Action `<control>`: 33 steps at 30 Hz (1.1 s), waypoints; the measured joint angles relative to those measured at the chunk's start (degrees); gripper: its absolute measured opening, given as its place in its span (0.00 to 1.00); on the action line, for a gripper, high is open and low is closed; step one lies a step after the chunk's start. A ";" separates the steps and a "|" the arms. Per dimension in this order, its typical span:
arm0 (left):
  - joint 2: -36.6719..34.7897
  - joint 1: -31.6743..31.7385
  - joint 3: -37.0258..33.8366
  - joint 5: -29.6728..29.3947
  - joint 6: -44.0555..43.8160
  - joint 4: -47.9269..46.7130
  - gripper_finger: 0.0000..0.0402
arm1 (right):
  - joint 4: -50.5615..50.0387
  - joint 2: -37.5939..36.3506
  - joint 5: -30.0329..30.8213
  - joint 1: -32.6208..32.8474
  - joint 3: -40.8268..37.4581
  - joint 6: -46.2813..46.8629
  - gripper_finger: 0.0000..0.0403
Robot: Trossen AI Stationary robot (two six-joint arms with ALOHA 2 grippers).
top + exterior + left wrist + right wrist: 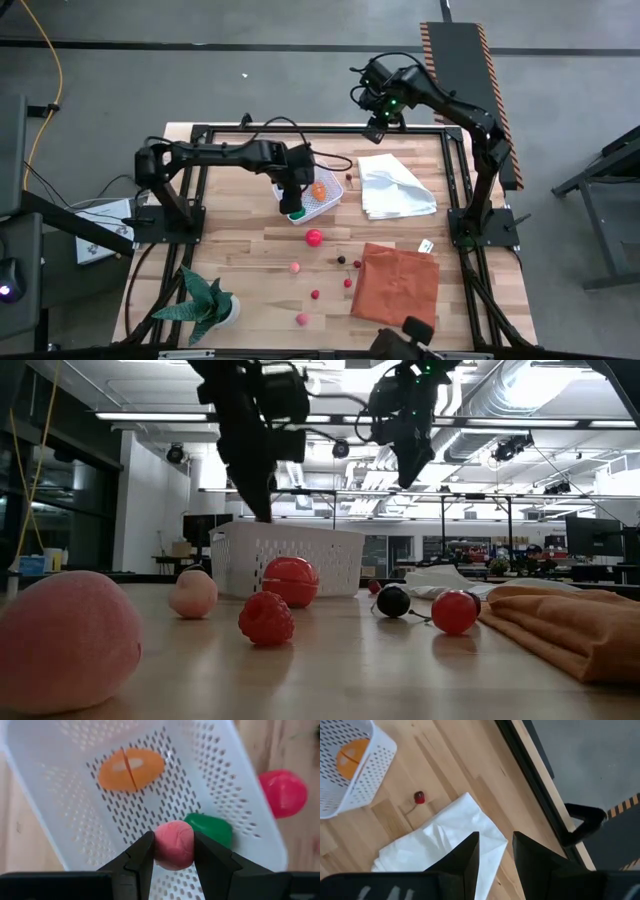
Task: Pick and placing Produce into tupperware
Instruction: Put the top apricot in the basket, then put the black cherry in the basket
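1. High view shows no readable writing or brand mark anywhere; a small white tag (426, 246) lies by the orange cloth (396, 284), too small to read.
2. Left gripper (173, 851) hangs over the white perforated tub (327, 203), fingers clamped on a pink ball (174, 844), which is held above the tub's floor.
3. Inside the tub lie an orange piece (131, 768) and a green piece (210, 829); the held ball partly covers the green one in the left wrist view.
4. From above, the left gripper hides much of the tub's left part, and the pink ball cannot be seen there.
5. Left arm reaches from the table's left edge rightward to the tub, wrist bent down.
6. Right gripper (494, 849) waits high over the table's far right edge, above the white cloth (445, 842), fingers slightly apart and holding nothing.
7. A small dark-red ball (419, 797) lies between tub and white cloth.
8. More produce is scattered nearer: a red ball (314, 237) just near of the tub, others between the potted plant (206, 303) and orange cloth.
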 joint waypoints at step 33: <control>1.56 0.00 -0.02 -4.07 -1.42 -2.76 0.39 | -2.93 -0.20 -0.03 -2.25 0.00 -4.56 0.27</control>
